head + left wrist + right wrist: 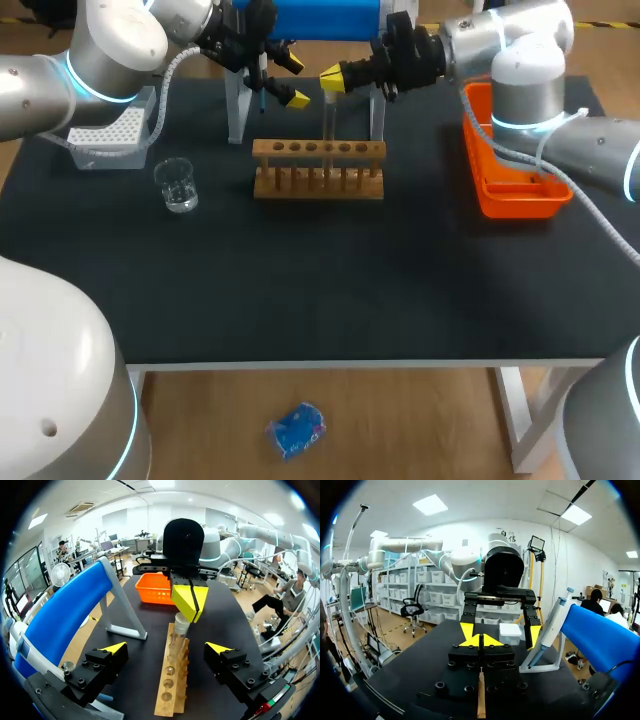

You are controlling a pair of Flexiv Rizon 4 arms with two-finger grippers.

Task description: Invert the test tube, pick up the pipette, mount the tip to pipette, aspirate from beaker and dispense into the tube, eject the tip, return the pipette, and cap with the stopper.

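The table [300,290] carries a wooden rack [318,170] at upper centre of the head view. Above it the right pincer [334,78] is shut on nothing, just over the top of the upright test tube [328,120]. The left pincer [293,80] hangs released and empty beside it. Likely the last step, capping the tube, is underway: the pipette [552,627] sits on its stand. Chinese characters are legible on the wall.

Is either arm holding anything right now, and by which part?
The right gripper is shut and empty at the top end of the test tube, the tube upright at the wooden rack. The left gripper has its jaws open, holding nothing.
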